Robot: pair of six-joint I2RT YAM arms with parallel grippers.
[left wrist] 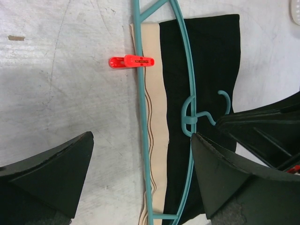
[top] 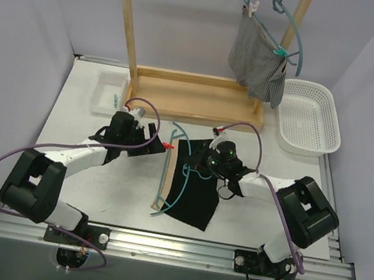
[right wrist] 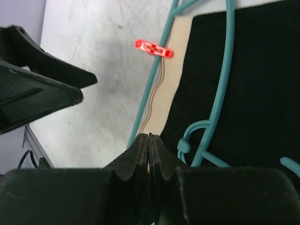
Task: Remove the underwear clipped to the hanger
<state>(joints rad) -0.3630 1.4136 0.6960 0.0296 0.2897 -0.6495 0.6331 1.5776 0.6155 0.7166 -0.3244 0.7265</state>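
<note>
Black underwear (top: 196,192) lies flat on the surface (top: 117,189) between the two arms, tan waistband (left wrist: 155,108) to its left side. A teal hanger (left wrist: 188,84) lies on top of it. A red clip (left wrist: 132,61) crosses the hanger's outer bar and bites the waistband edge. Grey underwear (top: 256,60) hangs well apart at the back, on a second hanger (top: 292,28) hooked on a wooden rack (top: 131,23), held by a white clip (top: 250,8) and a teal clip (top: 280,53).

Left claw (left wrist: 140,140) is wide open above the waistband and hanger bar, below the red clip in its own view, touching nothing. Right claw (right wrist: 149,140) is closed, pads pressed together at the hanger's hook; cannot tell if cloth is pinched. It sits over the black cloth, crowding the hanger hook (left wrist: 225,101).

White basket (top: 312,121) is at the right of the rack, small white tray (top: 105,94) at the left.
</note>
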